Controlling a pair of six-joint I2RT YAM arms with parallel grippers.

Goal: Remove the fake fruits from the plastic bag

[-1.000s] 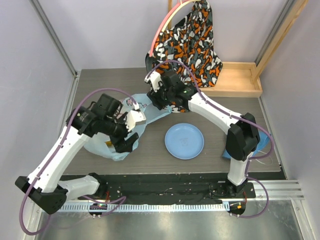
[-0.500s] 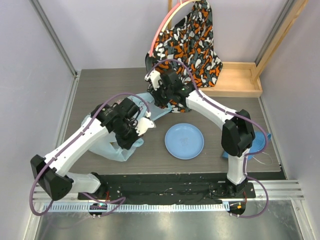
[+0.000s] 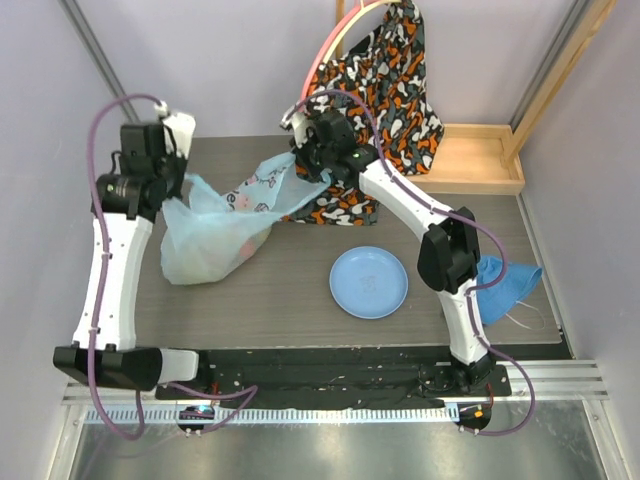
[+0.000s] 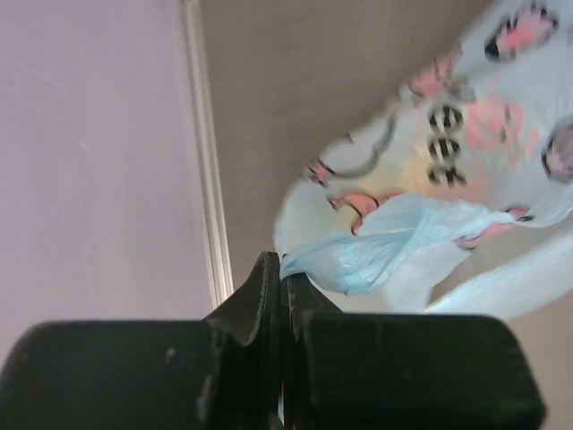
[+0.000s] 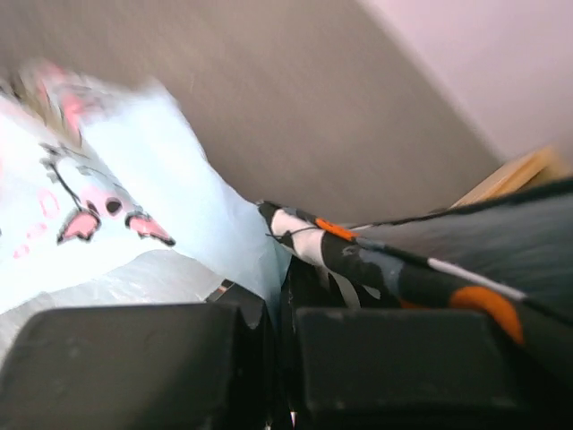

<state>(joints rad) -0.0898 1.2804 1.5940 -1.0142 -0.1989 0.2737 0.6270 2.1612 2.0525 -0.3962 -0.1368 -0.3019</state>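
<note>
The plastic bag (image 3: 212,240), thin light blue with pink prints, hangs stretched between both grippers over the left of the table. My left gripper (image 3: 178,180) is raised at the back left, shut on one twisted handle (image 4: 385,251); its closed tips (image 4: 279,269) pinch the blue plastic. My right gripper (image 3: 302,170) is shut on the bag's other end (image 5: 237,224) at the back centre, its tips (image 5: 277,291) next to patterned cloth. The fake fruits show only as faint red and yellow tints (image 3: 247,240) through the bag wall (image 4: 448,161).
A round pale-blue plate (image 3: 369,282) lies right of the bag. Black, orange and white patterned cloth (image 3: 375,90) hangs at the back and spills onto the table (image 3: 340,208) by my right gripper. A wooden tray (image 3: 465,160) sits back right, a blue cloth (image 3: 505,285) at the right edge.
Both grippers have shut on the bag's handles. The left arm rose and swung to the back left, lifting and stretching the bag; the right gripper shifted slightly back.
</note>
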